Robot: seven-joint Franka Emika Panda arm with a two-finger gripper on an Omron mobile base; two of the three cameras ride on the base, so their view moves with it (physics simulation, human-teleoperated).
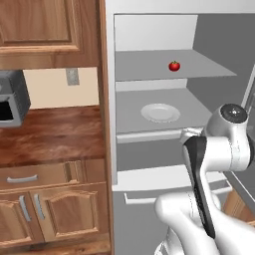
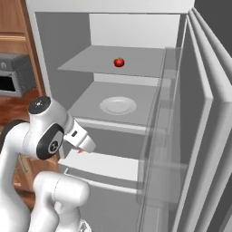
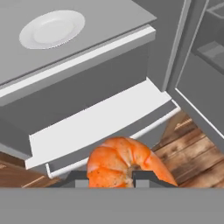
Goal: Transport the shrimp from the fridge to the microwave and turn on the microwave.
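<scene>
Hand view, bottom centre: you see the jaws pinching the shrimp (image 3: 127,166), one dark tip on each side of it. The gripper (image 3: 111,180) looks down past the fridge (image 3: 100,118) front toward the wood floor (image 3: 197,153) at lower right. The shrimp arches upward, its long axis running left to right across the frame, both ends curling down. Right base view, lower left: your arm is folded, wrist angled toward the drawer. A plate (image 2: 118,105) sits mid-frame on the middle shelf, a tomato (image 2: 119,62) on the shelf above.

Open air round gripper (image 3: 111,177), fridge (image 1: 149,149) drawer front just ahead.
</scene>
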